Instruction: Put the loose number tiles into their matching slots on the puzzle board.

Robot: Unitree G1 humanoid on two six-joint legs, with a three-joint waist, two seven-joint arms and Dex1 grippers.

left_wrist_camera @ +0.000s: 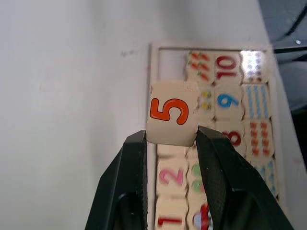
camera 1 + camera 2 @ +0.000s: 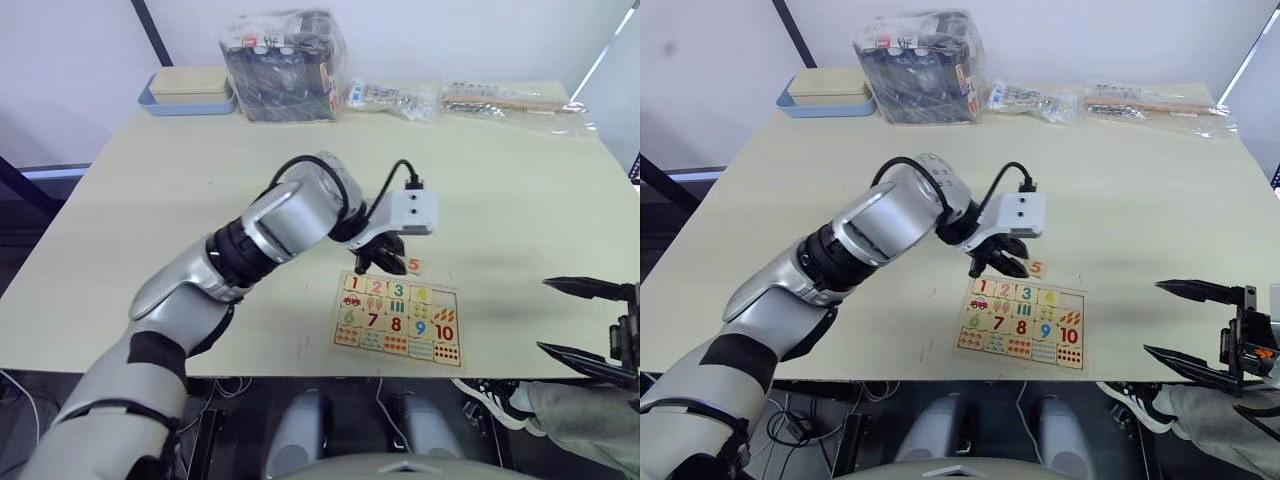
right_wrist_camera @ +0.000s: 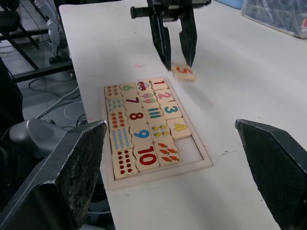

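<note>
The pale-wood puzzle board (image 3: 156,176) lies near the table's front edge. Tiles 1 to 4 sit in its top row, and the slot (image 3: 193,148) beside the 4 is bare. One loose number tile, an orange 5 (image 1: 168,111), is held up above the board's far edge (image 2: 413,265). My left gripper (image 1: 170,136) reaches across from the left and is shut on the near end of this tile, one black finger (image 1: 132,167) on each side. My right gripper (image 2: 590,320) hangs open off the table's front right corner, to the right of the board, with nothing between its fingers.
At the back left stand a blue tray with a beige box (image 2: 188,90) and a plastic-wrapped dark box (image 2: 285,65). Clear plastic packets (image 2: 390,97) and a long bagged item (image 2: 510,100) lie along the back edge.
</note>
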